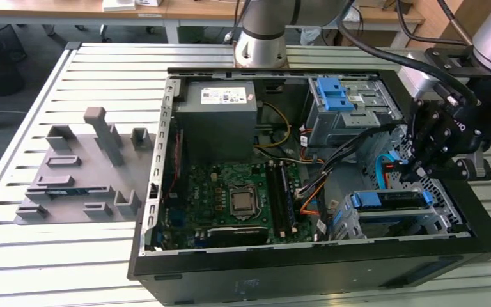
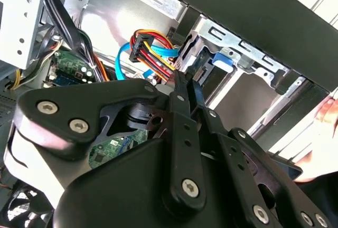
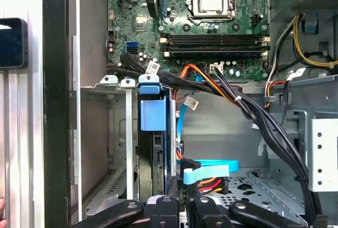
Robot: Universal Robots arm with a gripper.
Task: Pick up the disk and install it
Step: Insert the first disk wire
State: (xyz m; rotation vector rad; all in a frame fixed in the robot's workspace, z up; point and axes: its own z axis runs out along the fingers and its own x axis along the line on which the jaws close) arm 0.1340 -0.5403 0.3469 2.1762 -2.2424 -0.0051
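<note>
- Nearest to us in the first wrist view, the black metal hand (image 3: 182,207) has its two fingers drawn close together, their tips at the cable plug beside the flat silver metal hard drive in its blue plastic bracket, the disk (image 3: 156,149). We cannot tell whether the fingers actually pinch the plug.
- The disk stands on edge in the grey sheet-metal drive bay (image 3: 113,133), its long axis running straight away from the hand toward the blue pull tab at its far end. The disk lies ahead of the fingertips and off to the left, not in line with them.
- We judge the disk already seated in its slot, or nearly so.
- Just beside the fingertips, a light-blue flat data cable (image 3: 211,165) and a red-yellow-black power plug (image 3: 208,184) sit at the disk's near end.
- Further off lies the green motherboard (image 3: 211,27) with its silver processor socket.
- In the exterior view, the hand (image 1: 423,165) hangs over the open black computer case (image 1: 314,268), above the disk (image 1: 389,199) in the corner at the exterior view's right.
- The case rests on the slatted metal bench (image 1: 23,256).
</note>
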